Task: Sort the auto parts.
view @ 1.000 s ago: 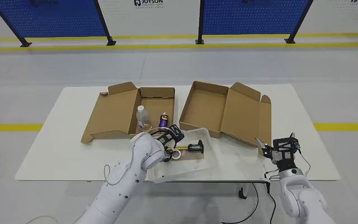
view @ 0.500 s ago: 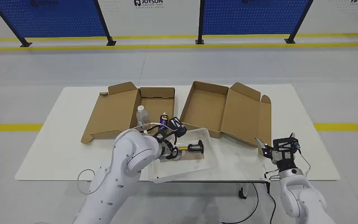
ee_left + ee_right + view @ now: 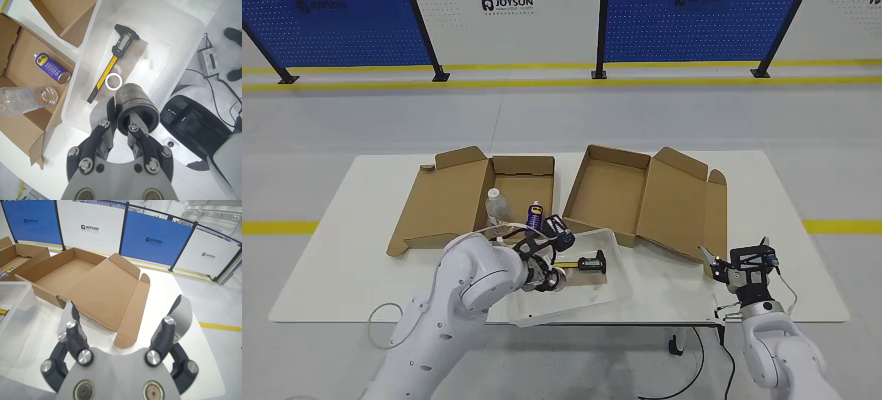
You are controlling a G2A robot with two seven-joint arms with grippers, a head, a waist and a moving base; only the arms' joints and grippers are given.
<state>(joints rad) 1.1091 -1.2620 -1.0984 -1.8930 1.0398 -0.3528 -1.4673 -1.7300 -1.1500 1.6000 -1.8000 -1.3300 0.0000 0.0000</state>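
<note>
Fingers (image 3: 111,113) of the left gripper (image 3: 122,113) pinch a steel sleeve's (image 3: 136,102) wall above the clear tray (image 3: 166,56) holding caliper (image 3: 115,58) and washer (image 3: 114,81); the right gripper (image 3: 126,306) hangs spread wide.

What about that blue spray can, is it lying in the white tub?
No, the blue spray can lies in the cardboard box beside a clear bottle, outside the white tub.
</note>
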